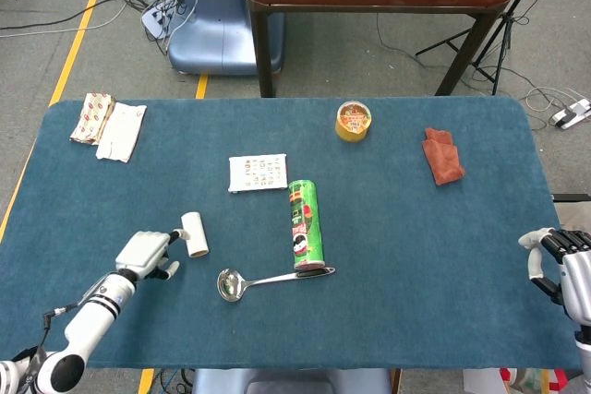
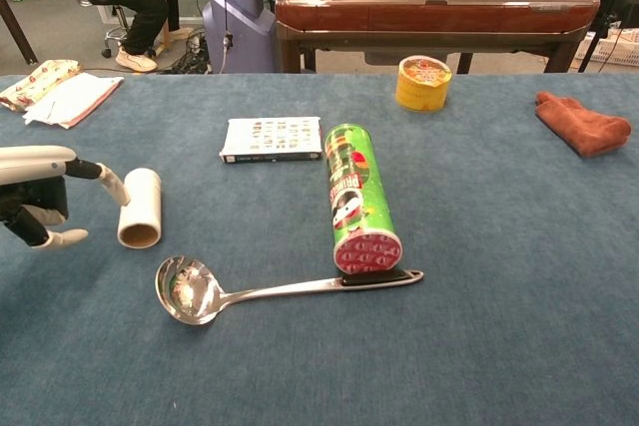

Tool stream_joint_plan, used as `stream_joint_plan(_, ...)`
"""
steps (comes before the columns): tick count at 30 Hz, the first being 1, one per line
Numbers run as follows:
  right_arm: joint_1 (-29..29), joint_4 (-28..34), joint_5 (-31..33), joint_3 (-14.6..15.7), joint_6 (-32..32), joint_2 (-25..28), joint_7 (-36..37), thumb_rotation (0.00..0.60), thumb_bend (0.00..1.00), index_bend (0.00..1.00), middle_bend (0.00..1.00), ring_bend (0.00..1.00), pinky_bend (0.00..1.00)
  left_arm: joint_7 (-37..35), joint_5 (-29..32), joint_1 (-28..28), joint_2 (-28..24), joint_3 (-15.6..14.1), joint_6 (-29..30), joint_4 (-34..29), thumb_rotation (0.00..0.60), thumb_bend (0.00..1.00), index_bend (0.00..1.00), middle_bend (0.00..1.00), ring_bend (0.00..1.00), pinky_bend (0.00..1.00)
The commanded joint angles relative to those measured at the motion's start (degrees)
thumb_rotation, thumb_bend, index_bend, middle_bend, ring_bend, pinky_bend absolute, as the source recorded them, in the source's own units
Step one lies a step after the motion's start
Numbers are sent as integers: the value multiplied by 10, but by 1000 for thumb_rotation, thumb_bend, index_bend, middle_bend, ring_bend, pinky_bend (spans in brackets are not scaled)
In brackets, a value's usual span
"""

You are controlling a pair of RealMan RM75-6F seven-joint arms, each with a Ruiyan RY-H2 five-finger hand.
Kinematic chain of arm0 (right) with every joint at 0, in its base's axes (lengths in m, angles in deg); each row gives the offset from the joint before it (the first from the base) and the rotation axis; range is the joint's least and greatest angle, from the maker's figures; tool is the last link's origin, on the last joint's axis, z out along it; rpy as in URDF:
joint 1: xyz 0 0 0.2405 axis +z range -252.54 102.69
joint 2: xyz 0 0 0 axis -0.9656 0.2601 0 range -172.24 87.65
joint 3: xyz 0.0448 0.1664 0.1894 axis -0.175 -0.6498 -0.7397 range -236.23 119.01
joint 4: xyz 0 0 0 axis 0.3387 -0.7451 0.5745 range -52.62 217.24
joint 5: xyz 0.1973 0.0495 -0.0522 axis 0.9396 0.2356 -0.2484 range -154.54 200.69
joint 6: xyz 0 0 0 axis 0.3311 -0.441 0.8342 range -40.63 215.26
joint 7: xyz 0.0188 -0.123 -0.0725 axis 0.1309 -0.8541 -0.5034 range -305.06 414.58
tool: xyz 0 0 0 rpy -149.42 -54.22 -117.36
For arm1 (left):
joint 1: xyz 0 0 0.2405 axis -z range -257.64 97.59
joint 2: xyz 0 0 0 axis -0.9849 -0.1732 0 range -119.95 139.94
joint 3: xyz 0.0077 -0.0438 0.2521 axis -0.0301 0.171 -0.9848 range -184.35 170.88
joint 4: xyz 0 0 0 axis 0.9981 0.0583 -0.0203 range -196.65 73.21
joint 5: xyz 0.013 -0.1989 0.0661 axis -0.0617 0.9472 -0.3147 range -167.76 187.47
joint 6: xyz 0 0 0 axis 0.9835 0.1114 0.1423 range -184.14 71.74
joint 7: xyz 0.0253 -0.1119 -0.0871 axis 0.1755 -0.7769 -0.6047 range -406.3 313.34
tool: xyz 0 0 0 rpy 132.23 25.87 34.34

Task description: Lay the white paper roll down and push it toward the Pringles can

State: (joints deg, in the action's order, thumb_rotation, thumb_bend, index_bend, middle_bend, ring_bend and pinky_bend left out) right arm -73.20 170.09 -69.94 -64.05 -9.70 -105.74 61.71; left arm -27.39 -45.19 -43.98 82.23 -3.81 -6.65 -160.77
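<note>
Lying on its side on the blue bench (image 2: 519, 326), the paper roll (image 2: 140, 208) is sitting left of the green can (image 2: 356, 197), well apart from it, with a ladle (image 2: 250, 291) near its open end. The left hand (image 2: 45, 192) is touching the roll's left side, about mid-length, with one of its fingers (image 2: 110, 184), spread and gripping nothing. Roll looks light, hollow and crushable, likely to roll or pivot; pushing along its mid-length should be steadier. The right hand (image 1: 563, 265) is idling at the bench edge, fingers loosely curled, holding nothing.

head view high, looking down, chest view low, nearer, both facing the table (image 1: 388, 320)
</note>
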Motion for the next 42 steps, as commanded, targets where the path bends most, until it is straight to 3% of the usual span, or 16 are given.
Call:
stream_joint_plan(1, 0, 0, 0, 0, -1, 0, 1, 600, 658, 503, 535, 492, 484, 4, 0, 4, 3, 1, 4, -5, 600, 429, 295, 1000, 967, 1000)
stream_joint_plan(19, 1, 1, 1, 0, 2, 0, -1, 600, 658, 503, 535, 492, 484, 5, 3, -11, -25, -19, 33, -13, 600, 429, 295, 1000, 967, 1000)
stream_joint_plan(42, -1, 2, 2, -1, 0, 3, 4, 600, 659, 503, 535, 492, 484, 40, 51, 19, 23, -22, 9, 22, 600, 429, 294, 1000, 967, 1000)
